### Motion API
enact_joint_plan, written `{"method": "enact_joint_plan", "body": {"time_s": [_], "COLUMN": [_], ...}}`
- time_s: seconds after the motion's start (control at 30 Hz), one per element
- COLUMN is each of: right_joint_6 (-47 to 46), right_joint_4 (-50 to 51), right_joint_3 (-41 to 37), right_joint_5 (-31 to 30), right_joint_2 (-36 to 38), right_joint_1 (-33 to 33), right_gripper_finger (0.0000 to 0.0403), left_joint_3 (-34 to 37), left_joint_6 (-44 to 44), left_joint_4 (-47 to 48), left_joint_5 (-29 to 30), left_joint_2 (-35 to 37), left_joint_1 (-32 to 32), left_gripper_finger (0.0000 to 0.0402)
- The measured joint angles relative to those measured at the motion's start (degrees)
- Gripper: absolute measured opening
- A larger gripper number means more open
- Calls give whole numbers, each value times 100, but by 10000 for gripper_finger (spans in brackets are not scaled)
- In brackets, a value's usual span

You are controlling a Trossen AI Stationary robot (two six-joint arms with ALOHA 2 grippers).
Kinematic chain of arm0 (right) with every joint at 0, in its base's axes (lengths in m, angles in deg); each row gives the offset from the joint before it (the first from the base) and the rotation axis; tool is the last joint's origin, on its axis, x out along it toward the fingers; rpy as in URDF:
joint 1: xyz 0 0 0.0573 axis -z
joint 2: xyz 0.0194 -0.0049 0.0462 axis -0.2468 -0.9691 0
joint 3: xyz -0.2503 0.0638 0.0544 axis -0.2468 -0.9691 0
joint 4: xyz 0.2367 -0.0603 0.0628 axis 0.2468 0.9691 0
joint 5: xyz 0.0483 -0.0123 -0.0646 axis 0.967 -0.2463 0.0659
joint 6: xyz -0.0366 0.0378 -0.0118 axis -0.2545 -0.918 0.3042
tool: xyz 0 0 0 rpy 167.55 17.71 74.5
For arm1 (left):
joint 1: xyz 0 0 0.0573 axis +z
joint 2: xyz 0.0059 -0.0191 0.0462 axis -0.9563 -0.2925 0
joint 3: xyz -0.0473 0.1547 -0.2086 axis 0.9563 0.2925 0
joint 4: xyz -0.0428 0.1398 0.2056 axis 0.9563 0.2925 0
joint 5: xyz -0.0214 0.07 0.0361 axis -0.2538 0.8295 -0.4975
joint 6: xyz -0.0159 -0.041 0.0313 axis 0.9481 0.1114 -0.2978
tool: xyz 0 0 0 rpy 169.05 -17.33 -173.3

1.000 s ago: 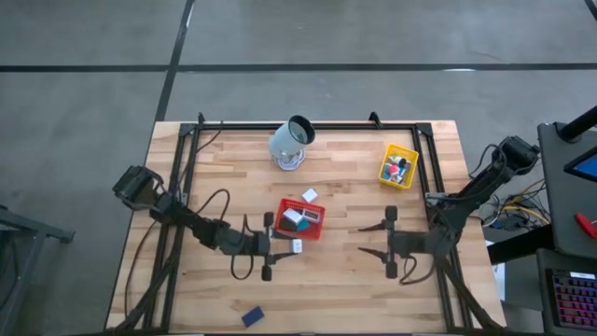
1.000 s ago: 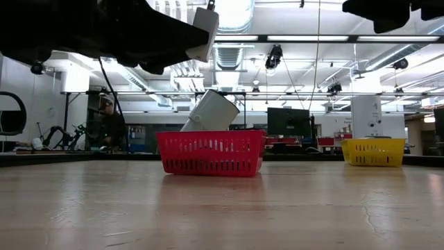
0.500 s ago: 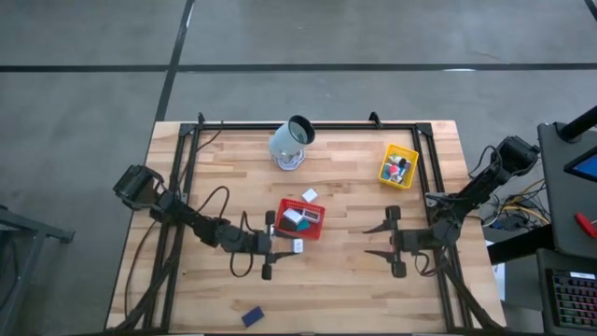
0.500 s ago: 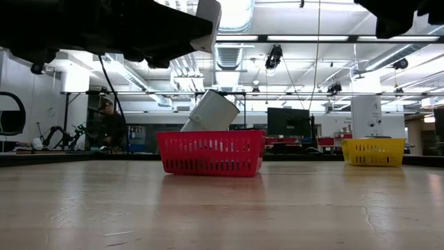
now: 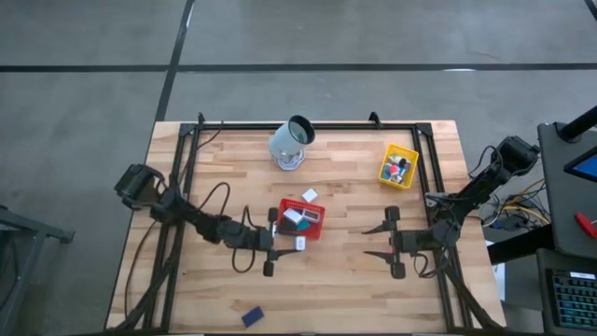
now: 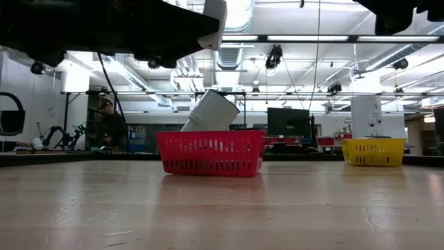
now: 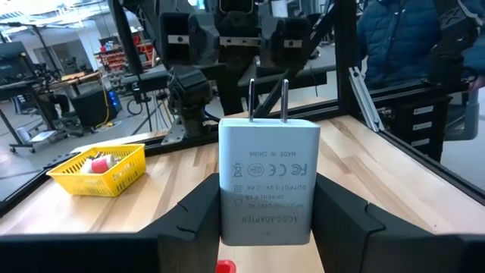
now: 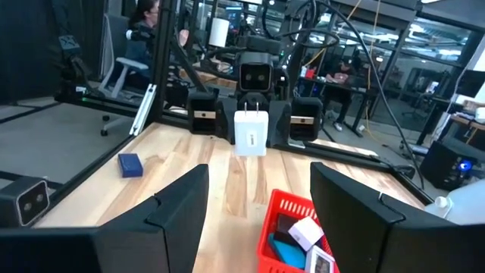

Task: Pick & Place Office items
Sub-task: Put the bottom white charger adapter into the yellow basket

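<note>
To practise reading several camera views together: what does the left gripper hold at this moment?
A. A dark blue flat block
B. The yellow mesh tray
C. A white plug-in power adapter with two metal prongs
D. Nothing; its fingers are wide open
C. In the left wrist view the left gripper has its fingers closed on the sides of a white adapter with two prongs pointing up; the right wrist view shows the same adapter held beside the red tray.

Two mesh trays: one red point(image 5: 301, 218), one yellow point(image 5: 397, 165); one pale cup point(image 5: 291, 142); two arms.
</note>
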Motion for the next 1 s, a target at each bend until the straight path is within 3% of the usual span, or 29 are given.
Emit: {"method": "enact_joint_plan", "body": {"time_s": [0.43,0.67,1.0], "right_joint_6": [36,-212,-342], "right_joint_4": [-29,-37,-32], "right_joint_3": [-18,-20,-23], "right_joint_5": [-335,-334,-153], "right_joint_2": [0,0,-7], "right_joint_1": [35,379,810], "right_gripper_finger": [224,224,224], "left_joint_3": [-704,-1285,-1774], "left_joint_6": [19,21,-1], "left_joint_4": [-17,-5,63], "left_joint_5": [-1186,-1905,-2481], "left_joint_2": [-610,-1027,-1267], "left_joint_1": [703,1104,1479], "left_gripper_finger": [155,155,155]}}
